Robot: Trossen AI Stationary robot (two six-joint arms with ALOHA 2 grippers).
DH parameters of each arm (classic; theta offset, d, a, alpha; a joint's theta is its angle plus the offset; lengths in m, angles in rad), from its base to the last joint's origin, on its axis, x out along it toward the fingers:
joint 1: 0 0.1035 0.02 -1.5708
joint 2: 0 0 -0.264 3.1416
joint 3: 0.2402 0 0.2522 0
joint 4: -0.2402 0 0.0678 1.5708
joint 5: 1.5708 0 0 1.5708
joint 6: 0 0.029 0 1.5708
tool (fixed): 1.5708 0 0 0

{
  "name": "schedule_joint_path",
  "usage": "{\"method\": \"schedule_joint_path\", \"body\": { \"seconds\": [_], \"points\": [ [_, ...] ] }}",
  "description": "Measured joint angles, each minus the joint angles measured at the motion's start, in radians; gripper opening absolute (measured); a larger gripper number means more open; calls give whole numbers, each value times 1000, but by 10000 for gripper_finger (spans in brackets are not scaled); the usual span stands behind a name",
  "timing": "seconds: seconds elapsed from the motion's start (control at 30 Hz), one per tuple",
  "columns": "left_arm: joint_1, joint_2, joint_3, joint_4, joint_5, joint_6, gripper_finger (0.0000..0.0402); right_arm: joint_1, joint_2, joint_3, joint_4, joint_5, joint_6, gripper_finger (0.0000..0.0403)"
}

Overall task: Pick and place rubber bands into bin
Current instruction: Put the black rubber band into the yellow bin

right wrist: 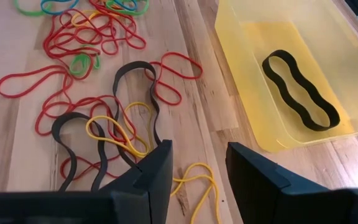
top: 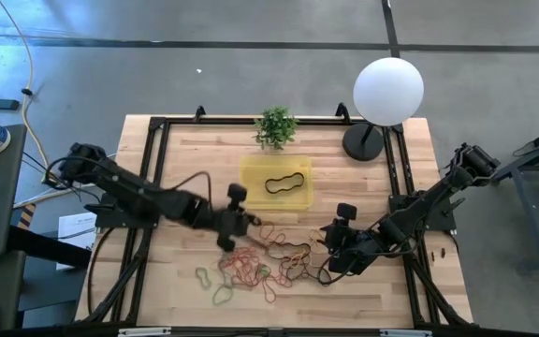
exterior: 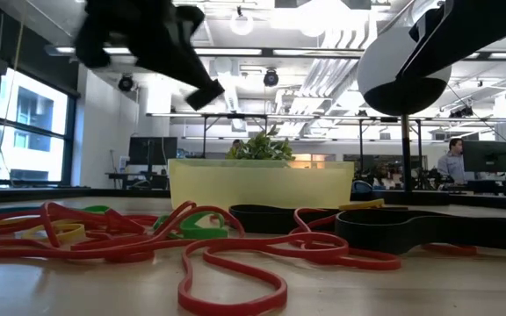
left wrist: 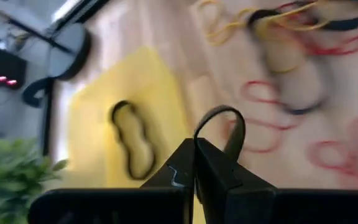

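Holding: the left gripper (left wrist: pixel 194 163) was pinched fully shut on a dark rubber band (left wrist: pixel 224 127), whose loop stood up past the fingertips.
Left gripper place: it hung above the table (top: pixel 372 290) at the far edge of the pile, just short of the bin (top: pixel 251 173).
Way to the bin: the bin lay straight ahead of the left gripper, toward the table's far side, with the potted plant (top: pixel 276 125) behind it.
Bin contents: one black band (top: pixel 286 182) lay inside, its long axis running along the bin's length.
Right gripper: the right gripper (right wrist: pixel 199 168) stood partly open and empty, low over the pile's right side.
Loose bands: the rubber bands (top: pixel 255 267) lay tangled on the near side of the bin, between both arms.
Judgement: the left arm was the nearer one for the drop.
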Motion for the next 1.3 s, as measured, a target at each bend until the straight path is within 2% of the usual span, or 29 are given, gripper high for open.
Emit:
{"method": "schedule_joint_path", "body": {
  "seconds": [0.27,0.53,0.63,0.77,1.03,1.17,1.3],
  "points": [
    [239,22,0,1,78,106,0,0,0,0,0,13,-13,139],
    [409,133,0,46,366,169,4,0,1,0,9,16,-13,139],
    [422,183,0,46,385,181,23,0,1,0,13,15,-13,139],
    [419,219,-1,53,391,188,74,0,1,0,13,6,-9,139],
    [420,171,0,130,373,197,182,-30,70,-2,-25,-47,28,139],
    [419,111,0,129,394,207,206,-41,151,-2,8,-102,29,139],
    [402,32,0,82,454,227,206,-42,241,-2,141,-165,-74,139]
  ]
}}
